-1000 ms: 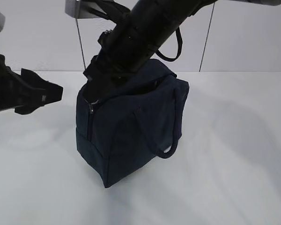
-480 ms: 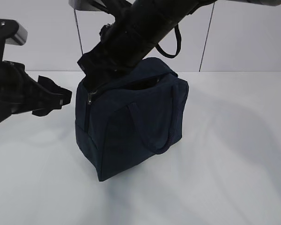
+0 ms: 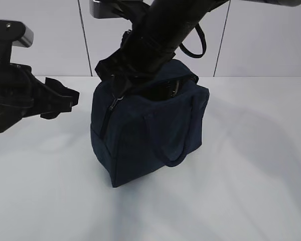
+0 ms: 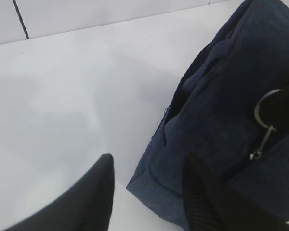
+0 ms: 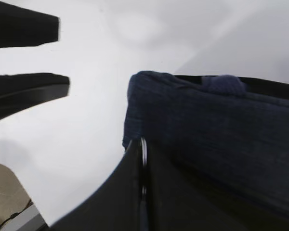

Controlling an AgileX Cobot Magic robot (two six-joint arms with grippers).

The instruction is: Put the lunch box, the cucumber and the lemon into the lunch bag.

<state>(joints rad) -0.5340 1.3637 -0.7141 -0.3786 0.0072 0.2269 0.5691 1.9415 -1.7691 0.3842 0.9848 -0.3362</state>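
At the left, the left gripper [image 3: 70,100] hangs with jaws apart and empty, just beside the lunch bag [image 3: 150,135]. The bag stands mid-table [image 3: 251,175], top partly unzipped. The right gripper [image 5: 142,161] is clenched on the silver ring pull [image 4: 266,115]. Lunch box, cucumber and lemon are nowhere visible; whether they are packed is unclear.

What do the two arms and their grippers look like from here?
Both arms are black. The right arm is a thick, matte black tube with a silver-grey block at its upper end. The left gripper has angular black fingers with a small pale marking, below a black housing. Up close, the left gripper's fingers are smooth, tapered and black, one with a textured pad face. The right gripper has flat black fingers.
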